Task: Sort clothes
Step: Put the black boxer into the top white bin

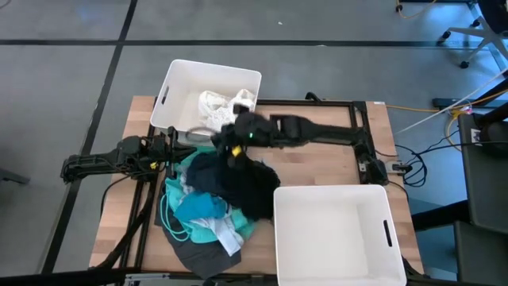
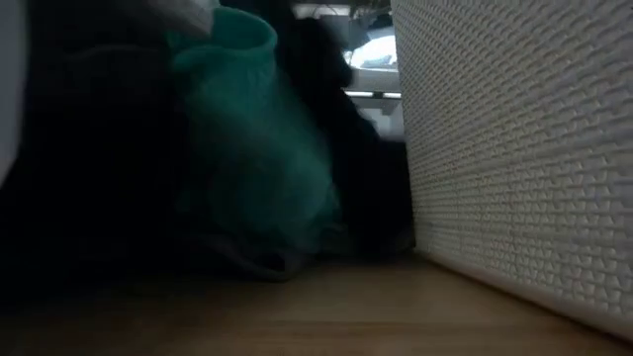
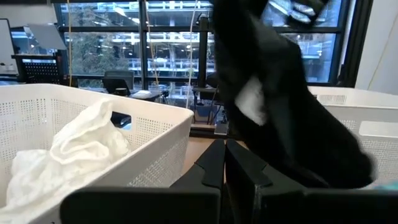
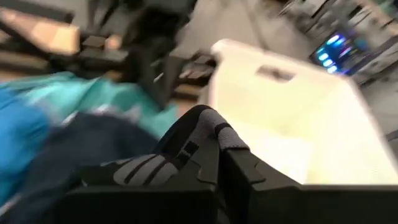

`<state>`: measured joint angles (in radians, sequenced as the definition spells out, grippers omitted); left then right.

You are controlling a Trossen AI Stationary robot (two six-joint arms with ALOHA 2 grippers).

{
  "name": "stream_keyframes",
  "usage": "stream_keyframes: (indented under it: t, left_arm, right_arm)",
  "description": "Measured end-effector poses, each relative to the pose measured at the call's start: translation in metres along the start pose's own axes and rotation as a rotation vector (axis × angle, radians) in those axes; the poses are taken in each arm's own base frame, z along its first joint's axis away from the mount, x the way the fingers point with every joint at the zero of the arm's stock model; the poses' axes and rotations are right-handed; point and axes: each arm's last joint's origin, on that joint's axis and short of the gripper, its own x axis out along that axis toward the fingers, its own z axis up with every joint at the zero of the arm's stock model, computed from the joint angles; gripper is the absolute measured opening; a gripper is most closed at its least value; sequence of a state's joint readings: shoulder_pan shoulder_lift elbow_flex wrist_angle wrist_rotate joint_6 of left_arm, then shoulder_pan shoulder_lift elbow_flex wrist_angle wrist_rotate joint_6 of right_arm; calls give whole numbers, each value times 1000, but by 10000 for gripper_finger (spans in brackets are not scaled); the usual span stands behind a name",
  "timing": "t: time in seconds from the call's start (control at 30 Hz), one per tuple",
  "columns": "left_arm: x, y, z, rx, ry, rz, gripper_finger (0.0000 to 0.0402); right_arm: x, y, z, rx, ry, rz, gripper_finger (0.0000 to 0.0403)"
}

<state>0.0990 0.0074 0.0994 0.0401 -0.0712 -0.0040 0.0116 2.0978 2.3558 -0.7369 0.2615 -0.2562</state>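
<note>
My right gripper (image 1: 235, 137) hovers over the table's middle, beside the far left bin, shut on a black garment (image 1: 248, 181). The garment also shows in the left wrist view (image 3: 280, 118), with a white label. A pile of clothes (image 1: 198, 208), teal, bright blue, dark grey and black, lies on the table's near left; its teal piece shows in the low view (image 2: 247, 148). White lacy clothes (image 1: 222, 103) lie in the far left bin (image 1: 178, 83). My left gripper (image 3: 225, 163) is shut and empty at the left, beside that bin. My right gripper pinches a bunched fold of dark fabric (image 4: 208, 132) between its two fingers, coming from above and from the table's right. The garment hangs below the gripper, and its lower part (image 1: 252, 199) rests on the pile.
An empty white bin (image 1: 333, 234) stands at the near right; its perforated wall (image 2: 514, 148) fills the right of the low view. Bare wood (image 1: 317, 163) lies between the bins. A black frame (image 1: 361, 127) runs along the table's far and right sides.
</note>
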Motion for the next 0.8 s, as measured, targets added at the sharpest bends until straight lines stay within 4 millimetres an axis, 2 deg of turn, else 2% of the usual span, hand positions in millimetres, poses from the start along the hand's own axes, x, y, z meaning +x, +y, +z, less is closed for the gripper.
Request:
stream_keyframes:
  t: [0.43, 0.8]
  left_arm:
    - [0, 0, 0, 4, 3, 0, 4]
    - [0, 0, 0, 4, 2, 0, 4]
  right_arm:
    - [1, -80, 19, 37, -350, -250, 14]
    - [-17, -133, 32, 90, -682, -479, 14]
